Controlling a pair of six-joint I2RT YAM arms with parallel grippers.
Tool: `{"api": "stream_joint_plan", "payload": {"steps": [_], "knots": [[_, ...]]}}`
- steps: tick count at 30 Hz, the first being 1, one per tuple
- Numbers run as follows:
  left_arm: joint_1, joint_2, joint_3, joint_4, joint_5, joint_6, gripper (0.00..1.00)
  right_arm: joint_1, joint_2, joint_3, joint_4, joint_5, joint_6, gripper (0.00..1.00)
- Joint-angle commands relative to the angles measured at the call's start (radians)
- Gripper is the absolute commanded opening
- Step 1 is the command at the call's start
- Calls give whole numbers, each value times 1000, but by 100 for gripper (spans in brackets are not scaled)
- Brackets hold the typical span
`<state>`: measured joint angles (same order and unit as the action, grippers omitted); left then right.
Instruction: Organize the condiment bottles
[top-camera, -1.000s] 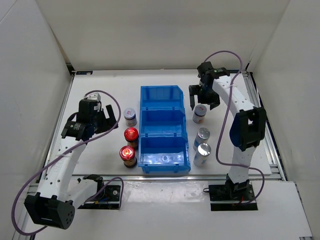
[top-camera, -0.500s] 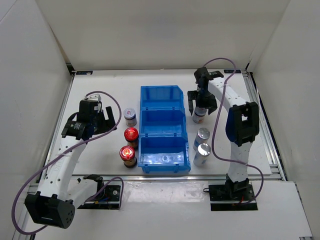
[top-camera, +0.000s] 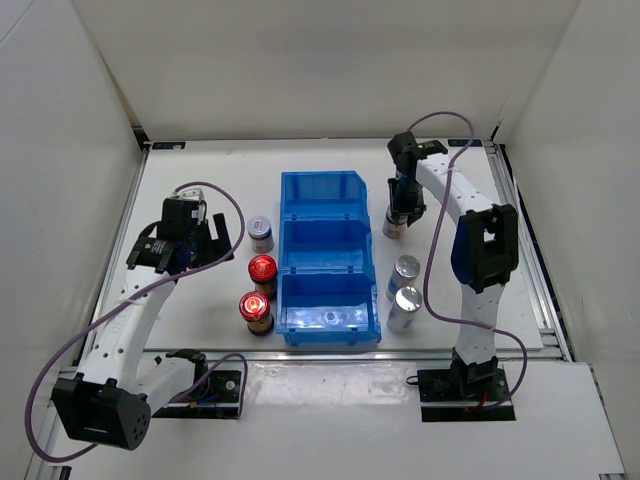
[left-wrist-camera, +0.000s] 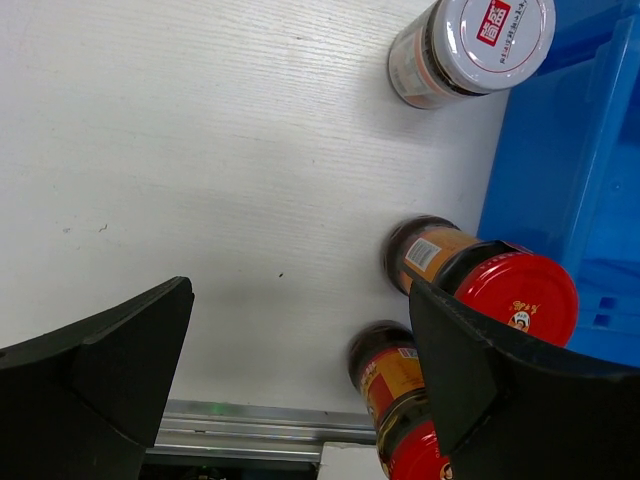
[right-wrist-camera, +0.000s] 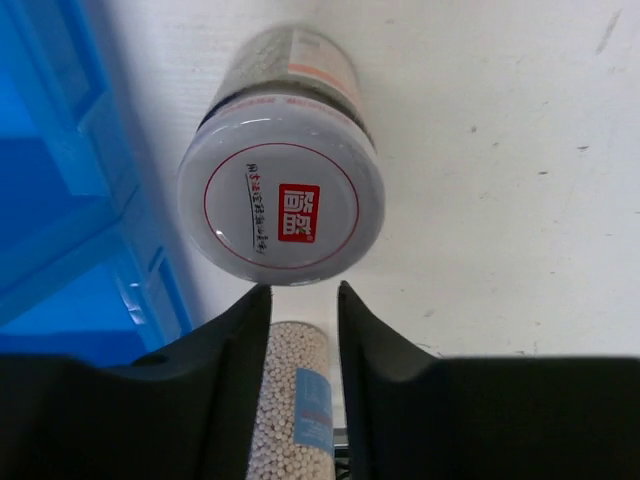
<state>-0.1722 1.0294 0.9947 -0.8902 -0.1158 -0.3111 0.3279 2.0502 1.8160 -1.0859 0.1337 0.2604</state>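
Two dark red-capped bottles (top-camera: 262, 270) (top-camera: 255, 308) stand left of the blue bin (top-camera: 325, 182); both show in the left wrist view (left-wrist-camera: 505, 290) (left-wrist-camera: 400, 420). A short white bottle (top-camera: 260, 232) (left-wrist-camera: 470, 45) stands behind them. My left gripper (top-camera: 208, 238) (left-wrist-camera: 300, 290) is open and empty, left of these. Two silver-capped bottles (top-camera: 405, 270) (top-camera: 405, 305) stand right of the bin. My right gripper (top-camera: 400, 205) (right-wrist-camera: 303, 290) hangs over the second white bottle (top-camera: 393, 228) (right-wrist-camera: 282, 200). Its jaws are nearly shut, with a narrow gap, holding nothing.
The bin has three compartments in a row down the table's middle and also shows in the left wrist view (left-wrist-camera: 560, 150) and the right wrist view (right-wrist-camera: 60, 150). A bottle of white beads (right-wrist-camera: 300, 400) shows through the right jaws' gap. White walls enclose the table.
My right gripper's jaws have closed from wide open to a narrow gap and moved over the white bottle. My left gripper has shifted slightly.
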Motion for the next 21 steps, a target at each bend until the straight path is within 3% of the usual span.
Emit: {"api": "stream_joint_plan", "payload": {"steps": [1,2,5,6,7,8,11,21], "knots": [[-3,-6,35,2,-1,0,100,-1,-35,89,-14,59,26,35],[-3,3,35,2,-1,0,100,-1,-48,100,-14,60,26,31],[-3,3,35,2,8,0,100,10,-71,109,-14,78,36,34],[-3,12,35,2,8,0,100,10,-71,109,-3,78,36,40],[-3,12,35,2,8,0,100,10,-71,109,-3,78,27,54],[-3,12,35,2,8,0,100,10,-62,109,10,66,26,80],[-3,21,35,2,18,-10,100,10,-36,127,29,55,8,96],[-3,51,62,2,18,0,100,-21,145,261,29,-25,-1,94]]}}
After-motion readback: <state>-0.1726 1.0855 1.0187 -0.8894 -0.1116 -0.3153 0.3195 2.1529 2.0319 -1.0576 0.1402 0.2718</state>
